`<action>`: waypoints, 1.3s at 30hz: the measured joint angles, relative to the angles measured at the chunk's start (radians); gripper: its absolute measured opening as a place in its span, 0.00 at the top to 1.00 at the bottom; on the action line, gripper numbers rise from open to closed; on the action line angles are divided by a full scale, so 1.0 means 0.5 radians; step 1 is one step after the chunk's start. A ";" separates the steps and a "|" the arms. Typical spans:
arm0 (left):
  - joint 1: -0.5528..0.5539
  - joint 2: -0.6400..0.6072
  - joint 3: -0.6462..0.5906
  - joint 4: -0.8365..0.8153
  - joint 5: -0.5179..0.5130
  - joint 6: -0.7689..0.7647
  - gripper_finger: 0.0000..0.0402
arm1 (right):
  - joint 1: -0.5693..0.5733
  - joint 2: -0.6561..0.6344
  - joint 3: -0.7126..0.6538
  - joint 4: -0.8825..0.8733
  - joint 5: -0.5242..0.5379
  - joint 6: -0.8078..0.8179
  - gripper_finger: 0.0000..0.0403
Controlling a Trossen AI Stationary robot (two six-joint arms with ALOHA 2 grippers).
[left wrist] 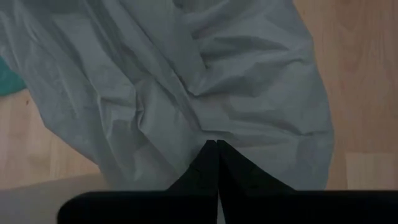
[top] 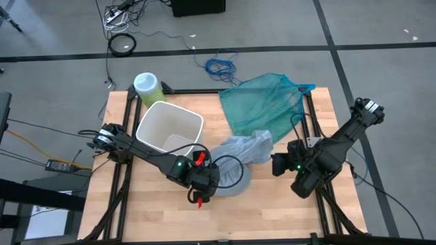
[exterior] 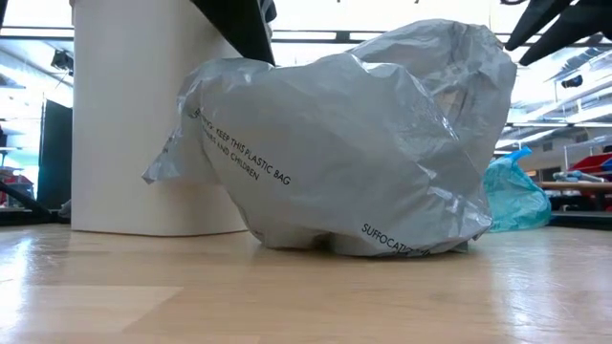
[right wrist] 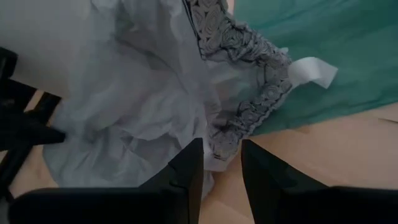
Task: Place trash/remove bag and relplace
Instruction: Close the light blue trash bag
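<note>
The pale grey bag (top: 238, 158) lies bulging on the table's middle, also in the low view (exterior: 335, 143). Its open end (right wrist: 214, 134) faces my right gripper, and crumpled patterned paper trash (right wrist: 249, 74) and a white scrap (right wrist: 314, 70) show in the mouth. My left gripper (left wrist: 216, 144) is shut at the bag's near-left side. My right gripper (right wrist: 221, 163) is open, with its fingers on either side of the bag's mouth edge. The white bin (top: 169, 128) stands upright left of the bag. My left gripper is shut on a fold of the bag's wall (left wrist: 211, 134), on the bag's near-left side, pinched between the two fingertips. It comes steeply down from the table's left. The bag rests on the table, bulging and crumpled.
A teal-green bag (top: 266, 102) lies spread at the table's far right, behind the grey bag (exterior: 516, 196). A green roll (top: 146, 85) stands at the far left corner by the bin (exterior: 143, 115). Bare wood lies along the near edge (top: 259, 211).
</note>
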 joint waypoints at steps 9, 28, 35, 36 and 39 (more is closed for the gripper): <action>0.000 0.000 0.000 0.006 0.000 0.000 0.99 | -0.073 0.000 -0.014 0.046 0.001 -0.140 0.75; 0.000 0.000 0.000 0.021 -0.005 -0.007 0.99 | -0.318 0.023 0.098 0.335 -0.202 -0.693 1.00; 0.000 0.001 -0.004 0.085 -0.062 -0.010 0.99 | -0.229 0.023 0.489 0.193 -0.208 -0.913 1.00; 0.000 0.001 -0.026 0.133 -0.062 -0.010 0.99 | -0.220 0.023 0.549 0.175 -0.207 -0.957 1.00; 0.000 0.003 -0.100 0.241 -0.062 -0.024 0.99 | -0.204 0.023 0.737 0.142 -0.206 -1.112 1.00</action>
